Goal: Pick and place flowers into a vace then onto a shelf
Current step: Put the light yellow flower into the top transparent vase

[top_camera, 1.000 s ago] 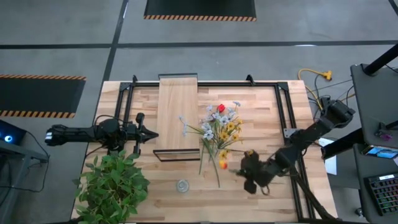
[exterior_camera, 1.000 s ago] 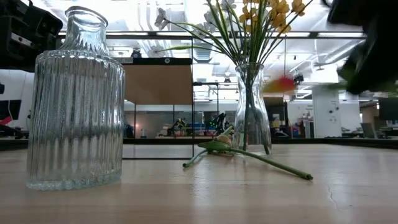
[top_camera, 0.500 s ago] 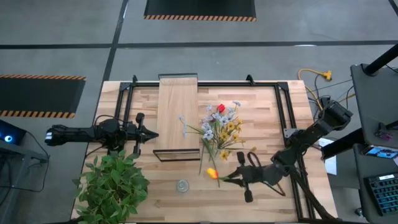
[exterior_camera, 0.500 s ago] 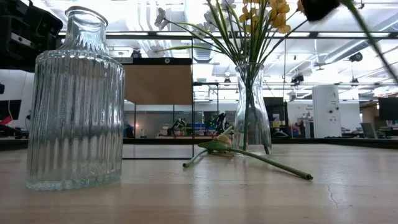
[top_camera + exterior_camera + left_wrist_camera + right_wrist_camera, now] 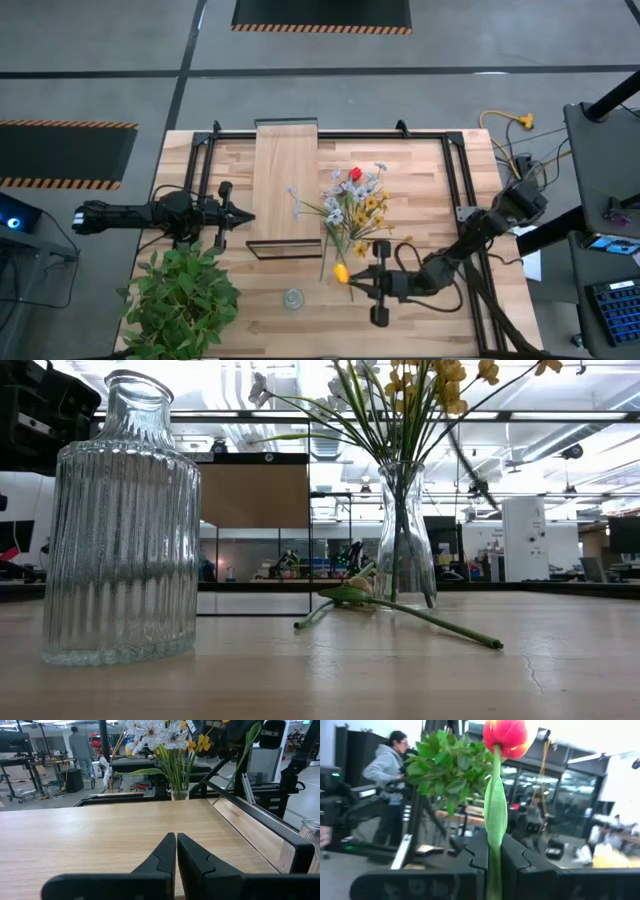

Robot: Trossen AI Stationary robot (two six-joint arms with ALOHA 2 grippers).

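I see right end effector point(image 5: 352, 279) clamped on tulip point(image 5: 341, 272) beside vase point(image 5: 404, 532) | left end effector point(image 5: 176, 851) together near shelf point(image 5: 286, 183) edge

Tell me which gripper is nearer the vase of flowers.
Right. The right gripper, shut on an orange-yellow tulip, sits just in front of the vase of flowers. The left gripper, shut, waits at the shelf's left edge.

The right claw point(image 5: 352, 279) is clamped shut high over the table, while the left claw point(image 5: 247, 215) waits closed at the table's left.
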